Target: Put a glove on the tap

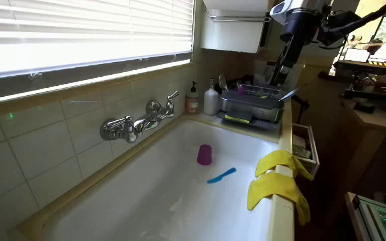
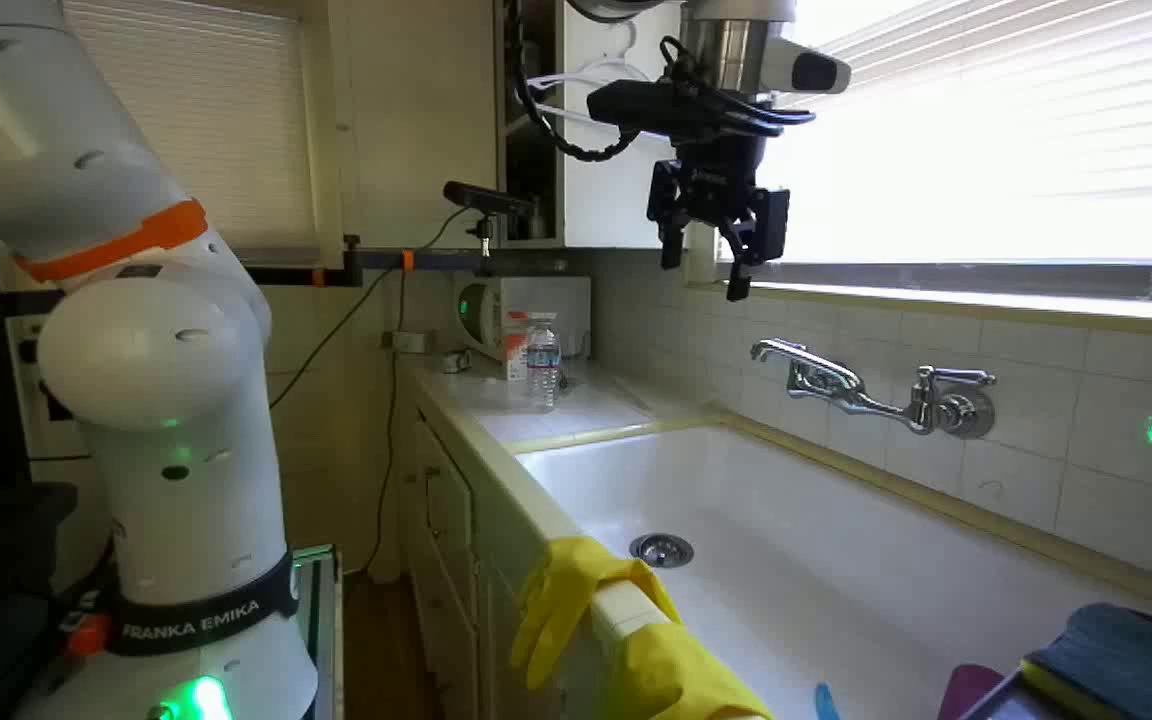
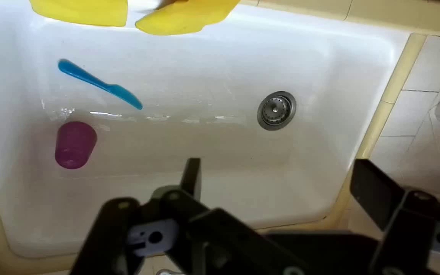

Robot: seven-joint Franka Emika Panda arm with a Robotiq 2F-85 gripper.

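Note:
Two limp yellow rubber gloves hang over the sink's front rim, the glove (image 1: 276, 185) and its twin (image 1: 278, 157) side by side. Their cuffs reach into the basin, and in the wrist view the glove (image 3: 189, 16) is cut off by the top edge. On the tiled back wall is the chrome tap (image 1: 147, 121), its slim spout (image 2: 806, 362) bare. High over the sink my gripper (image 2: 705, 275) points down, jaws wide apart and nothing between them, well away from both gloves. Only a sliver of the tap (image 3: 169, 272) peeks out below the gripper (image 3: 280, 172) in the wrist view.
In the white basin lie a purple cup (image 1: 204, 155), a blue knife (image 1: 221, 175) and a drain strainer (image 3: 276, 110). Dispenser bottles (image 1: 210, 102) and a dish rack (image 1: 251, 107) stand at one end. A water bottle (image 2: 542, 368) and microwave (image 2: 561, 305) occupy the opposite counter.

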